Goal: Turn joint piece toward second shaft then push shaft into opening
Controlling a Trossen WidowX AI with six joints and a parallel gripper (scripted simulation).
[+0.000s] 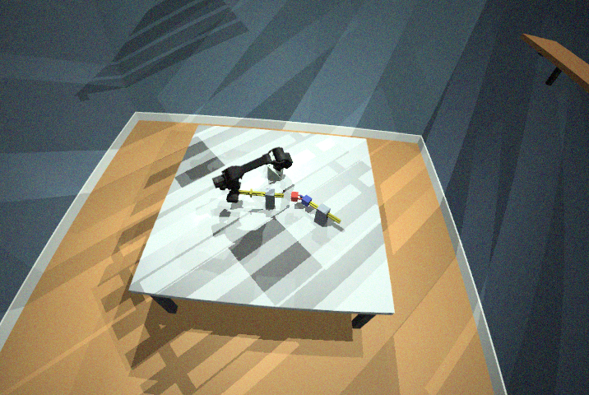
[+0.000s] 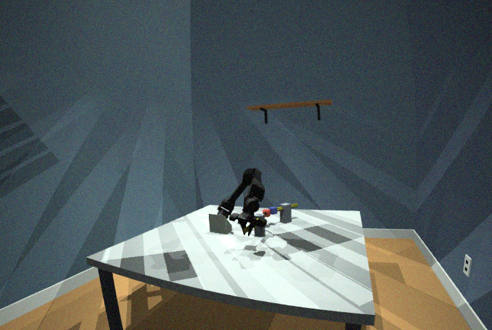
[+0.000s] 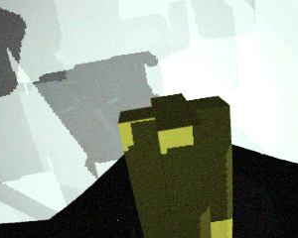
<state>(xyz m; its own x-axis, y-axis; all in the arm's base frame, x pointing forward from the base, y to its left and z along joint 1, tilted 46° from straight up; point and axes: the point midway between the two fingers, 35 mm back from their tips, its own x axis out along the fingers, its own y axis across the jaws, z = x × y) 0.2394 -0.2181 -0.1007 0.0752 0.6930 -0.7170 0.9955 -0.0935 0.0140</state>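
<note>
The first shaft is yellow and runs through its grey block. A blue piece and the red joint piece are on its end. The second shaft, also yellow, passes through the other grey block. Its near end is just short of the red piece, apart from it. My gripper is shut on the second shaft's far end, as the yellow between the black fingers shows. The red piece's opening is too small to make out.
The white table bears striped shadows. A grey wedge-shaped plate stands by the arm, behind the second shaft. A brown wall shelf hangs well away from the arm.
</note>
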